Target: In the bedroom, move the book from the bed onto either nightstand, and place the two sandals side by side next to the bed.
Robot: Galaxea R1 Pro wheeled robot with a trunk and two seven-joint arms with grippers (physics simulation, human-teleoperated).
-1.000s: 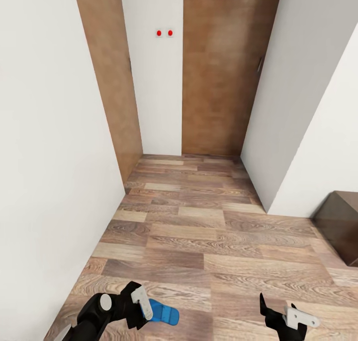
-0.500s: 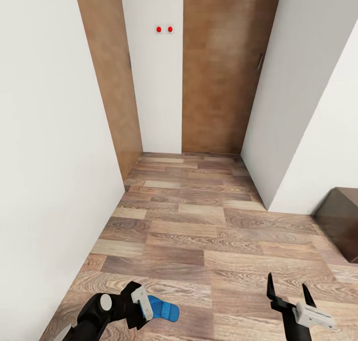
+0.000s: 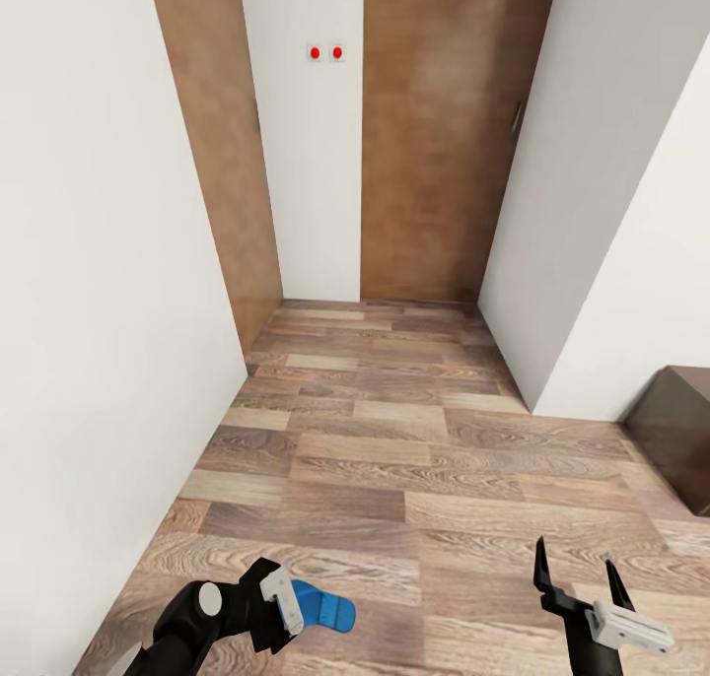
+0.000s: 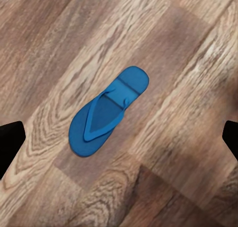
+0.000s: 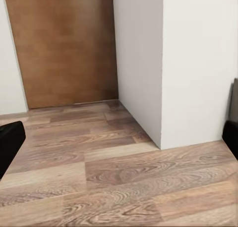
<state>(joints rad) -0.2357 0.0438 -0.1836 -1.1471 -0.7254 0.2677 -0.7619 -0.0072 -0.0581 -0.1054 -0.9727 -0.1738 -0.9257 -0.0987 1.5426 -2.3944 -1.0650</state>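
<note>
One bright blue sandal (image 3: 330,614) lies flat on the wood-plank floor, strap side up. In the left wrist view the sandal (image 4: 106,113) lies on the planks straight ahead, between the lines of the two fingertips (image 4: 10,142). My left gripper (image 3: 281,617) hovers just above it, open and holding nothing. My right gripper (image 3: 577,577) is open and empty at the lower right, fingers pointing forward over bare floor. The book and the bed are out of view.
A white wall (image 3: 99,311) runs close along my left. Ahead, a short corridor ends at brown wooden doors (image 3: 434,164) beside a wall strip with two red switches (image 3: 326,53). A white wall corner (image 3: 537,400) juts in at right, with a low dark brown cabinet (image 3: 680,439) beyond.
My right gripper has swung to the right and turned its fingers upright. The view has tipped down slightly. The left gripper stays over the sandal.
</note>
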